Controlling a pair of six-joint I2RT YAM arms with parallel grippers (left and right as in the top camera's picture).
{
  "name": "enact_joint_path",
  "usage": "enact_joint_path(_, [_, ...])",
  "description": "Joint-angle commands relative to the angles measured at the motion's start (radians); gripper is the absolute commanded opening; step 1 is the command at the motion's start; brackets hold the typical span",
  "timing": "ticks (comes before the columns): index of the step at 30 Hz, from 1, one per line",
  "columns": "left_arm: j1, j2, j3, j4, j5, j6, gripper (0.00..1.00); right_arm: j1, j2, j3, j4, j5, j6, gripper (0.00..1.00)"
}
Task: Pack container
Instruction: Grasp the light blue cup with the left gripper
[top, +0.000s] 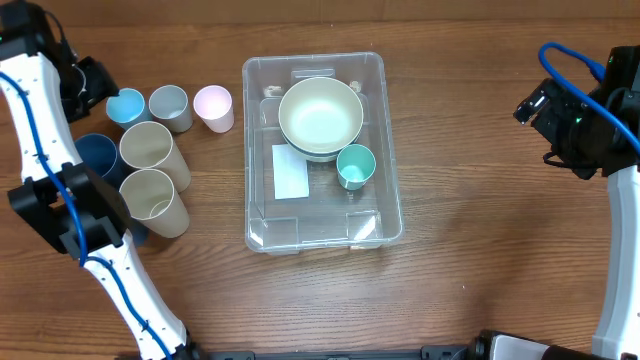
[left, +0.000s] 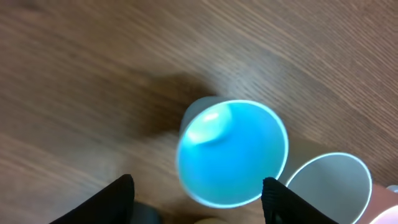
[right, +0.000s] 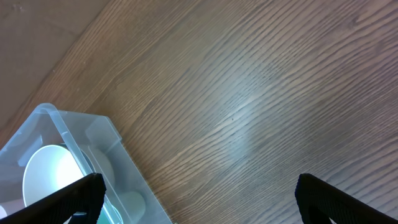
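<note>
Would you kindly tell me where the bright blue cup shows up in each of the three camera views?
Overhead: the blue cup stands at the upper left of the picture.
Left wrist: it fills the centre, seen from above with its mouth open to the camera.
Right wrist: not in it.
Shared landmark: the grey cup, just right of it overhead and at the lower right in the left wrist view.
</note>
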Motion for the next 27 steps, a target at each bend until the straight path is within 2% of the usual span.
enact_joint_path(1, [-0.021,0.037,0.002,0.018,0.015,0.039,0.66,-0.002,0.003,0.011,0.005,0.003,0.005,1.0])
enact_joint_path(8, [-0.027,0.066,0.002,0.02,0.002,0.039,0.59,-0.002,0.003,0.011,0.005,0.003,0.005,1.0])
enact_joint_path(13, [-0.026,0.066,-0.024,0.016,-0.068,0.038,0.6,-0.002,0.003,0.011,0.005,0.003,0.005,1.0])
enact_joint_path(20, [-0.023,0.066,-0.095,0.054,-0.075,0.039,0.59,-0.002,0.003,0.011,0.005,0.003,0.005,1.0])
enact_joint_path(22, [-0.023,0.066,-0.095,0.069,-0.075,0.039,0.49,-0.002,0.003,0.011,0.005,0.003,0.005,1.0])
enact_joint_path(24, [-0.022,0.066,-0.095,0.077,-0.075,0.038,0.26,-0.002,0.003,0.011,0.005,0.003,0.005,1.0])
enact_joint_path(27, [-0.02,0.066,-0.095,0.083,-0.075,0.038,0.06,-0.002,0.003,0.011,0.005,0.003,0.005,1.0])
